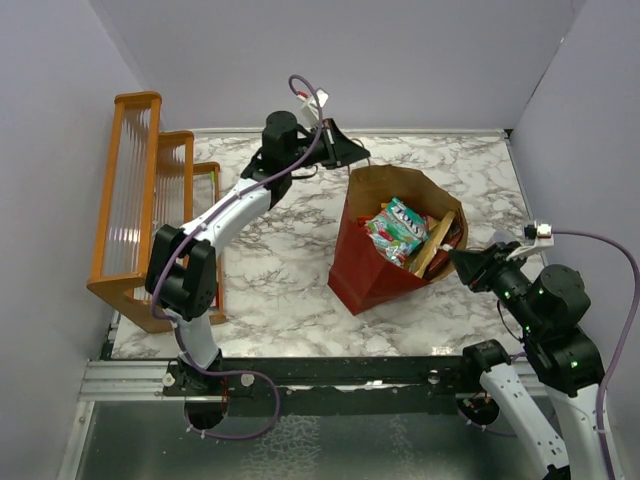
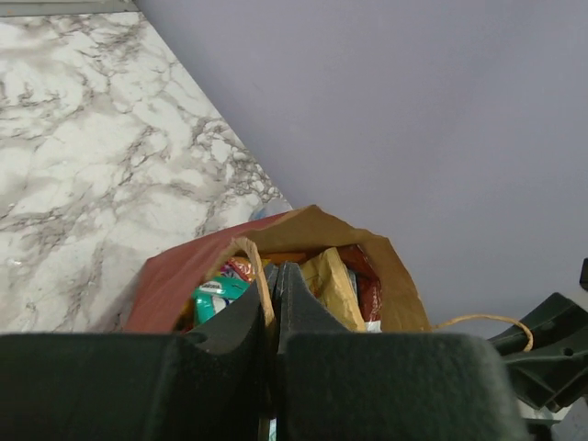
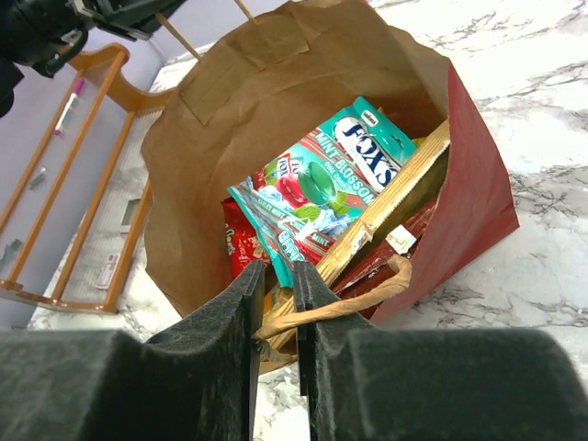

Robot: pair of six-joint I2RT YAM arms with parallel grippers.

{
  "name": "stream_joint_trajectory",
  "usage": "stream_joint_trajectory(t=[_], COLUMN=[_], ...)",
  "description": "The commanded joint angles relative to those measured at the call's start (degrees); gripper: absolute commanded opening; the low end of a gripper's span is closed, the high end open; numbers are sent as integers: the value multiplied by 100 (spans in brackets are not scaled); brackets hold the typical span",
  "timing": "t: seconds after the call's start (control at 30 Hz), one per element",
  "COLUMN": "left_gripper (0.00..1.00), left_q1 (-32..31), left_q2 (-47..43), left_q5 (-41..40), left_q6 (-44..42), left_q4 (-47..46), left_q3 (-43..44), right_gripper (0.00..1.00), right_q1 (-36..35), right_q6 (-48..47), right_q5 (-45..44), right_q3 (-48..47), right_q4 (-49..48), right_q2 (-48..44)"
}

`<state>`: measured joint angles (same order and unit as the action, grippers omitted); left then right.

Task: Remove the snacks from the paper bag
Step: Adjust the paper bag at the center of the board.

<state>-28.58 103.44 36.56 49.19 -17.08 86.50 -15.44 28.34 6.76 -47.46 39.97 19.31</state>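
The paper bag (image 1: 365, 272) stands open on the marble table, dark red outside and brown inside. Inside lie the snacks: a teal-white pouch (image 3: 323, 184) on top, a gold-edged orange-brown chip bag (image 3: 397, 195) beside it and a red packet (image 3: 241, 244) underneath. My left gripper (image 2: 274, 269) is at the bag's far rim, shut on a twisted tan handle (image 2: 256, 274). At the near right rim, my right gripper (image 3: 276, 272) is part open around the other handle (image 3: 369, 296), which loops out between its fingers. Only my left gripper holds the bag.
An orange wooden rack (image 1: 140, 200) stands along the left side of the table. Grey walls close in the back and both sides. The right arm (image 2: 549, 351) shows beyond the bag in the left wrist view.
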Motion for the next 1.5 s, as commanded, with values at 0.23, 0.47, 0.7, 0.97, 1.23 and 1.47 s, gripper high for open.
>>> stream_joint_trajectory(t=[0.23,0.47,0.7,0.97,1.23,1.47], left_gripper=[0,0,0,0,0,0], left_q1=[1396,2600,2805,2798,2754,2752], left_q2=[-1571,-2244,-2839,-3676,-4199,-4654], left_q5=[777,1019,984,1387,1723,1355], left_q6=[316,-673,-1126,-1043,-704,-872], left_q4=[-18,1679,2239,1772,1583,2185], left_q3=[-654,-90,-344,-1538,-2064,-2196], right_gripper=[24,32,54,73,73,74], right_q1=[-38,-38,-38,-38,-33,-38], right_q6=[-615,86,-450,-917,-540,905], right_q5=[2200,3945,3756,3223,3353,2886], right_q3=[166,444,383,705,832,1465], right_q4=[-1173,-2885,-2415,-1587,-2016,-3646], right_q2=[821,2428,3248,2609,2720,3909])
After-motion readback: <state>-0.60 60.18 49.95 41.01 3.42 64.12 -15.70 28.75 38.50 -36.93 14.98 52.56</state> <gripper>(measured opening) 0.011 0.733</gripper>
